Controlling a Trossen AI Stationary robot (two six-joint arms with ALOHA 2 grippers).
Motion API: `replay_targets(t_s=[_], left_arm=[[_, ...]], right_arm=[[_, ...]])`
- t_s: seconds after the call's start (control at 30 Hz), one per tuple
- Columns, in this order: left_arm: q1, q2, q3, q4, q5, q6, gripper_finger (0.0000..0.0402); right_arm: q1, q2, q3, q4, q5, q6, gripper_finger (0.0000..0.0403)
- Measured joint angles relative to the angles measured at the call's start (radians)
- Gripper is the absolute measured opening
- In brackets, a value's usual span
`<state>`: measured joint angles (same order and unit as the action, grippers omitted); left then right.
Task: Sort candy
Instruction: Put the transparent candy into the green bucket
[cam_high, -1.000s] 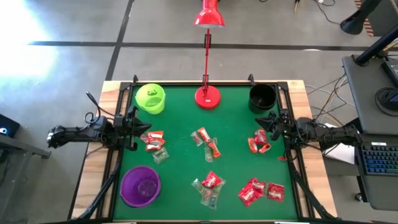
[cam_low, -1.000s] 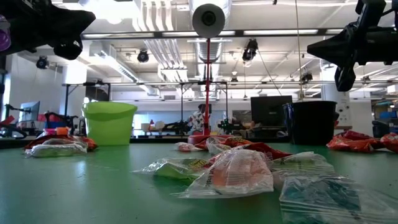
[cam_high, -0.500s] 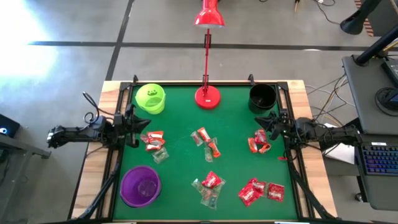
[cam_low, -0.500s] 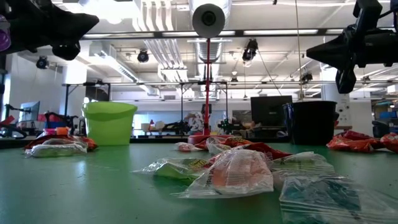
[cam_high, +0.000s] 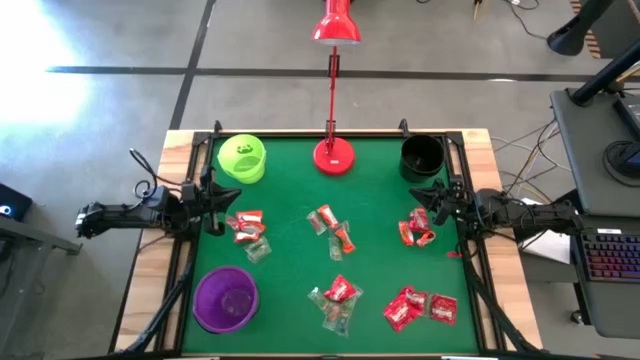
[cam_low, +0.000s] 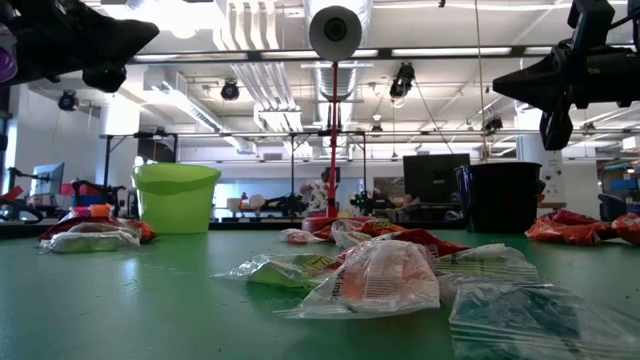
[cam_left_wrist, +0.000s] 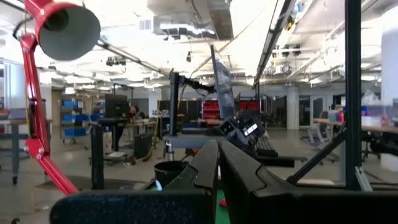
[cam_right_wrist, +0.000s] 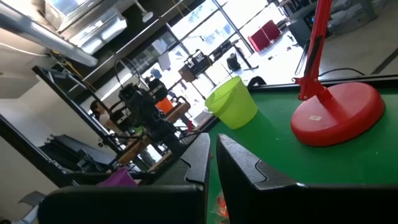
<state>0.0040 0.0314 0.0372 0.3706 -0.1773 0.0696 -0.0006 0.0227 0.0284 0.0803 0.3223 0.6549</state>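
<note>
Candy (cam_high: 340, 290): crinkled glossy wrappers, some clear film. Worktop (cam_high: 290, 265): matt green, wood edge. Lime cup (cam_high: 242, 158): smooth plastic. Lamp (cam_high: 333, 155): glossy red base.

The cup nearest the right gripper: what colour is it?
Black cup, clearest in the high view, just beyond the right gripper.

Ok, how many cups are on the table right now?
3: a lime-green cup at the far left, a black cup at the far right, and a purple cup at the near left.

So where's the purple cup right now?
Seen from above, the purple cup stands in the table's near left corner, below the left gripper, with a small pile of sweets between them.
</note>
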Motion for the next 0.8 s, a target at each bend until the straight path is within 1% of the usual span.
replay_targets(t_s=[0.2,0.6,0.8], left_arm=[[0.0,0.007,0.0,-0.006,-0.024,-0.007,0.0],[-0.001,0.038,0.0,-0.011,-0.023,-0.008,0.0],[-0.001,0.044,0.0,0.012,-0.023,-0.008,0.0]], right_arm=[[0.0,0.0,0.0,0.0,0.008,0.0,0.0022],[0.0,0.0,0.0,0.0,0.02,-0.002,0.0022],[0.0,0.0,0.0,-0.001,0.019,-0.019,0.0022]])
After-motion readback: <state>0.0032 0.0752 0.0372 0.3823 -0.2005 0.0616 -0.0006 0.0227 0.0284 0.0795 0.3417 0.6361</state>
